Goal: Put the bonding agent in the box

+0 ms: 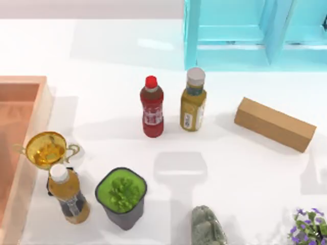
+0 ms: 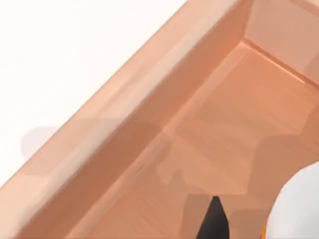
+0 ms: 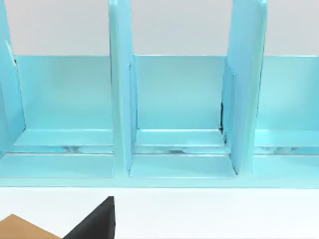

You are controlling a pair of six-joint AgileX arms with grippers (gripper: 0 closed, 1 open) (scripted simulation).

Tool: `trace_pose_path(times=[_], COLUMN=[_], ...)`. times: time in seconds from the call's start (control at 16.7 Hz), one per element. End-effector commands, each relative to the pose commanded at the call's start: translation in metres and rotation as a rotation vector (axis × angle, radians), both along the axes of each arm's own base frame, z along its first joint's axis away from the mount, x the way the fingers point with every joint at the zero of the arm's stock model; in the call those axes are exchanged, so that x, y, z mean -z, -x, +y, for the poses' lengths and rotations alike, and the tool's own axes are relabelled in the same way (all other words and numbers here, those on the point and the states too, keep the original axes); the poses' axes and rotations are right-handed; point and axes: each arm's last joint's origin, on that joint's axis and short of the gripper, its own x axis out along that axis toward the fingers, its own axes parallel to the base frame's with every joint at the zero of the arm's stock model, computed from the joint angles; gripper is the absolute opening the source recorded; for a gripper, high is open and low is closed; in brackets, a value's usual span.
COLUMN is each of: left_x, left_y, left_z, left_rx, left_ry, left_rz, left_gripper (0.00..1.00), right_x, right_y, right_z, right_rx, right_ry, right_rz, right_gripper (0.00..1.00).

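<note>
Glue bottle (image 2: 299, 209), cut off at the frame edge, hangs over the box (image 2: 149, 104); claw grip cannot be told.

White table (image 1: 240, 178), as I see it from above. Left edge: salmon-orange box (image 1: 30, 153), open-topped. Just beside its wall: gold trophy cup (image 1: 47, 149), with an amber bottle (image 1: 69, 196) touching it in front, and a dark pot of green plant (image 1: 121, 196) near that. Centre: red bottle (image 1: 152, 108) and yellow bottle (image 1: 193, 100), upright, side by side. Right: brown carton (image 1: 275, 124), lying flat. Far edge: turquoise rack (image 1: 255, 33). Near edge: grey-green object (image 1: 207, 227); purple flowers (image 1: 310, 227) at the right corner.
</note>
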Motion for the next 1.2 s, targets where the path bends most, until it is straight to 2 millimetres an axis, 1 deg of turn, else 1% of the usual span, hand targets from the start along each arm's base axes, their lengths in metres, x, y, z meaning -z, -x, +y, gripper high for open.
trace_pose_path(times=[0.12,0.3,0.42,0.54,0.66,0.96,1.2], left_x=[0.006,0.015,0.019,0.023,0.025,0.026,0.038], left_y=[0.039,0.087,0.111,0.126,0.130,0.129,0.121], left_z=[0.023,0.043,0.050,0.053,0.054,0.054,0.041], left_rx=[0.041,0.020,-0.017,-0.049,-0.060,-0.055,-0.055], left_ry=[0.103,0.230,0.291,0.329,0.340,0.338,0.363], left_rz=[-0.049,-0.145,-0.199,-0.232,-0.242,-0.241,-0.206], left_gripper=[0.00,0.00,0.00,0.00,0.00,0.00,0.00], right_x=[0.000,0.000,0.000,0.000,0.000,0.000,0.000], right_y=[0.000,0.000,0.000,0.000,0.000,0.000,0.000], right_z=[0.000,0.000,0.000,0.000,0.000,0.000,0.000], right_rx=[0.000,0.000,0.000,0.000,0.000,0.000,0.000], right_ry=[0.000,0.000,0.000,0.000,0.000,0.000,0.000], right_rz=[0.000,0.000,0.000,0.000,0.000,0.000,0.000], right_gripper=[1.00,1.00,1.00,1.00,1.00,1.00,1.00])
